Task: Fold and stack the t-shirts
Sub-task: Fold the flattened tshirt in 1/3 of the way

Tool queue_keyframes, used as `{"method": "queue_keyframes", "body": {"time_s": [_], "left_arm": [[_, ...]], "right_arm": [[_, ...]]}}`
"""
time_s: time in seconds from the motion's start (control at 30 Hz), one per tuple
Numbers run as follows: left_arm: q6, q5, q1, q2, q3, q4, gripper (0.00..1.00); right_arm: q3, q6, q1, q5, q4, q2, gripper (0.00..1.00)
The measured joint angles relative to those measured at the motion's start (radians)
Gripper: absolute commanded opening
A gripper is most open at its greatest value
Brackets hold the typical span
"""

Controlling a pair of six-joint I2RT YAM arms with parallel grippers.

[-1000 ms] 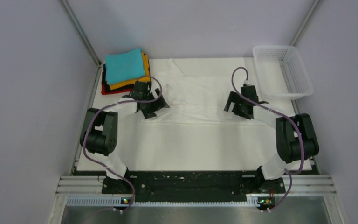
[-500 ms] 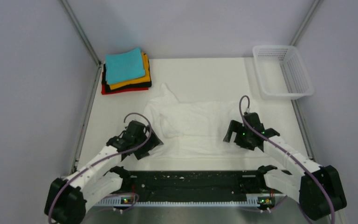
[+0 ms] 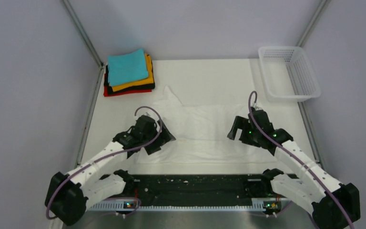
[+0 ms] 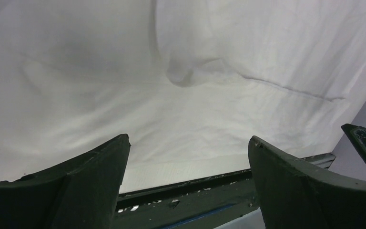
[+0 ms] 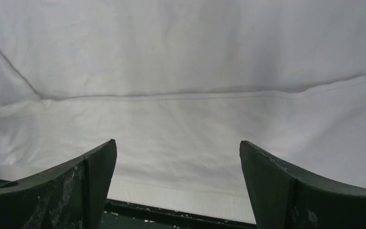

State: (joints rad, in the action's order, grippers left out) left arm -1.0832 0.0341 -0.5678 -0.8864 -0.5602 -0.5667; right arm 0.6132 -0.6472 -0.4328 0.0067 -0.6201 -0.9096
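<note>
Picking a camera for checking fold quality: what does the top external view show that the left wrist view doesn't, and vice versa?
Only top external: the folded stack of coloured t-shirts, the mesh basket, the right tool, and the white t-shirt in whole outline. Only left wrist: a small pucker and a thin crease in the cloth, seen close. Both: the white t-shirt laid out and the left tool, open over it.

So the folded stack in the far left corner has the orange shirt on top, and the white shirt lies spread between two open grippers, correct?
Not quite: the teal shirt is on top, with the orange shirt under it, as the top external view shows. The white shirt does lie spread between the open left gripper and right gripper.
</note>
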Motion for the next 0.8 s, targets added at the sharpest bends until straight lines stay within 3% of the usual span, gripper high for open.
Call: {"method": "queue_keyframes", "body": {"time_s": [0.17,0.43,0.8], "left_arm": [[0.050,0.063,-0.010,-0.239,-0.043,0.151,0.99],[0.114,0.078,-0.014,-0.464,-0.138,0.277,0.99],[0.222,0.114,-0.016,-0.747,-0.393,0.358,0.99]], "right_arm": [[0.004,-0.011,-0.001,0.059,-0.003,0.040,0.99],[0.004,-0.038,-0.002,0.117,-0.005,0.064,0.99],[0.044,-0.038,-0.002,0.193,-0.036,0.087,0.99]]}}
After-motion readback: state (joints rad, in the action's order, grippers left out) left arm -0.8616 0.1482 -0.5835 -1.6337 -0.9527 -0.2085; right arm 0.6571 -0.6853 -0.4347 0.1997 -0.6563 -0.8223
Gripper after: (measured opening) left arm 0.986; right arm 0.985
